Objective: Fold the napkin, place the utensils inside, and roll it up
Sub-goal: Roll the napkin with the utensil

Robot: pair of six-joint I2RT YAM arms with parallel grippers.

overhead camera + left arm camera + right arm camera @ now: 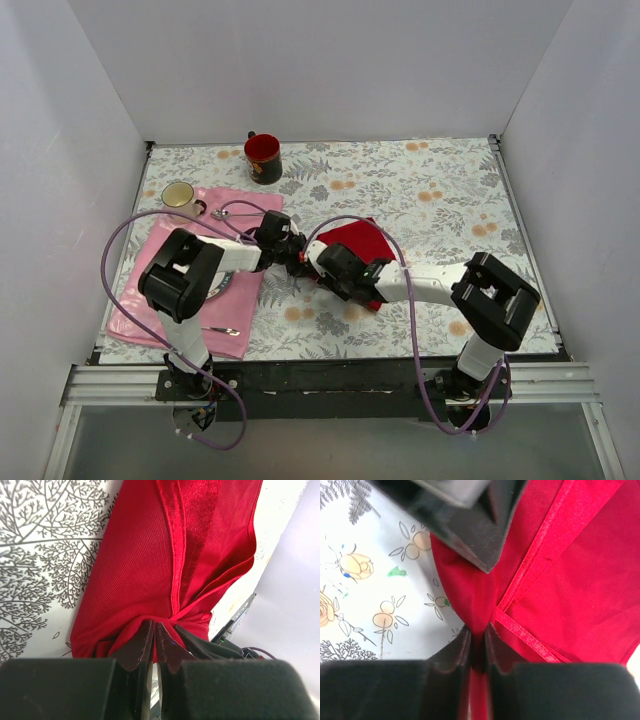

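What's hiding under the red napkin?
The red napkin lies on the flowery tablecloth, which shows all around it. Whether anything else sits underneath cannot be seen, because the bunched cloth covers that spot.

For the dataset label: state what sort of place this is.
Likely a robot test cell staged as a dining table: white walls box in a floral tablecloth with a red mug and pink placemat, behind a metal mounting rail.

The napkin (362, 240) lay mid-table, right of the placemat (150, 325). On the placemat sat a cup (180, 197) at its far corner, a spoon (238, 209) just beside it, and a fork (224, 330) near its front edge. A mug (263, 158) stood behind them, by the back edge of the table (450, 200).
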